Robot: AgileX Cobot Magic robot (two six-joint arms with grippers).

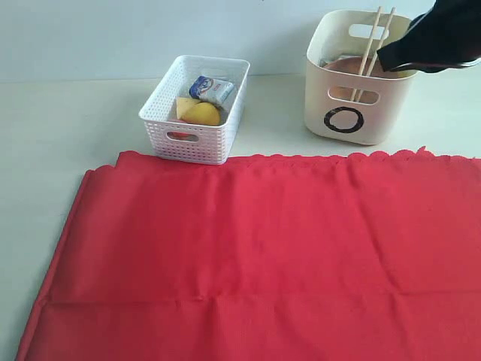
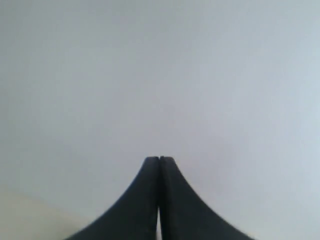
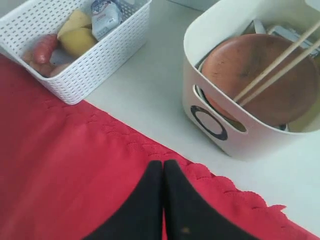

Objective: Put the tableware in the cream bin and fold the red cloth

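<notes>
Squinting into the cream bin (image 1: 359,113) from the exterior view, not much is being given away: the pair of wooden chopsticks (image 1: 373,45) is being shown poking up out of it, a brownish patch is being glimpsed inside, and the bin's far right corner is being blocked by the dark bulk of the right arm (image 1: 443,34). Way more is being revealed by the right wrist view, where the round brown clay plate (image 3: 260,75) is being seen tilted inside the bin with the chopsticks leaning across it. Whatever is sitting under the plate is mostly being hidden; a few pale and metallic bits are peeking out, too little to name. The red cloth (image 1: 263,256) is being shown spread flat on the table (image 1: 60,120) in front of the bin and the white perforated basket (image 1: 192,139), its scalloped edge just beside both, and it's being cropped at the right and bottom edges. The right gripper (image 3: 163,165) is being held over that scalloped edge, jaws pressed together on nothing. The left gripper (image 2: 159,159) is being caught only by its own camera, jaws pinched together too, against a blank pale surface, so where it's sitting can't be told.
</notes>
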